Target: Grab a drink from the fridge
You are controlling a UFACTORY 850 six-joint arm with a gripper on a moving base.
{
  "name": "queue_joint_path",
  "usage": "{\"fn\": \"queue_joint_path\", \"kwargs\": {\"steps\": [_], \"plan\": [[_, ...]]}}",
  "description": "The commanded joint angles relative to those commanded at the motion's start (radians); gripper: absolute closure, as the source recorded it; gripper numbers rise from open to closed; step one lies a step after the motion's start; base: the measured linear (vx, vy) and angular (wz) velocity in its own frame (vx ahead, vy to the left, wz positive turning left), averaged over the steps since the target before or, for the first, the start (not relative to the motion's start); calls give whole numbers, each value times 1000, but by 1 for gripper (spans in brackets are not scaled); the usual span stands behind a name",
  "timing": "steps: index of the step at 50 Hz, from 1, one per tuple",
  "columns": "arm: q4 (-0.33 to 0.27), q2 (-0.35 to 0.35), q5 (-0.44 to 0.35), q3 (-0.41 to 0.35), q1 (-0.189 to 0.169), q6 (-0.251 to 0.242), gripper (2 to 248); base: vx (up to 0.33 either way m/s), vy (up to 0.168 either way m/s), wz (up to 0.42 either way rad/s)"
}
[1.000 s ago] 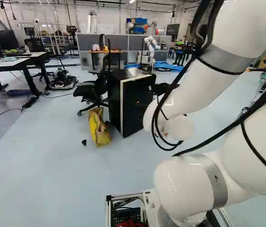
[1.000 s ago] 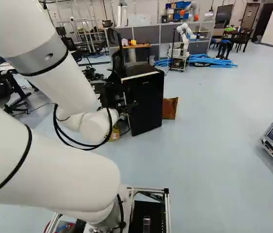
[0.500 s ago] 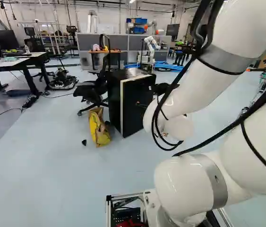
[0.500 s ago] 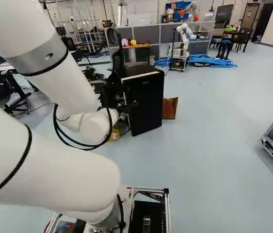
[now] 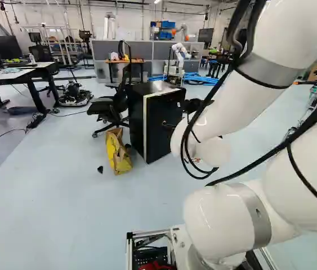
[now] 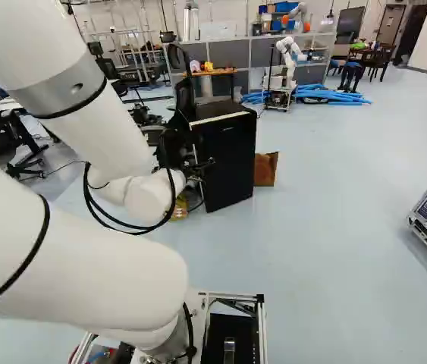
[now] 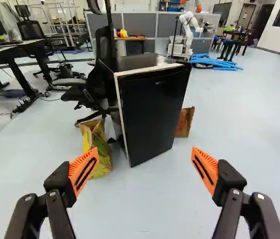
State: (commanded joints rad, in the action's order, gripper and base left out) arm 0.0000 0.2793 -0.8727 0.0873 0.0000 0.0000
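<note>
Your gripper (image 7: 144, 154) was spread wide, the shut fridge (image 7: 152, 117) stood well ahead of it, and if you drove too straight, the gripper's left side could have knocked the bag (image 7: 101, 144) standing beside the fridge.

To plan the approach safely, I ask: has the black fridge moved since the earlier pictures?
No. In the left base view, the fridge shows no shift in any direction against the grey partition behind it.
</note>
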Motion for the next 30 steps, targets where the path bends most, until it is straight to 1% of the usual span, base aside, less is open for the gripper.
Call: {"fn": "queue_joint_path", "kwargs": {"steps": [11, 16, 30], "plan": [[0, 0, 0, 0, 0, 0, 3, 2, 0, 1], [0, 0, 0, 0, 0, 0, 3, 79, 0, 50], [0, 0, 0, 0, 0, 0, 3, 52, -35, 1]]}}
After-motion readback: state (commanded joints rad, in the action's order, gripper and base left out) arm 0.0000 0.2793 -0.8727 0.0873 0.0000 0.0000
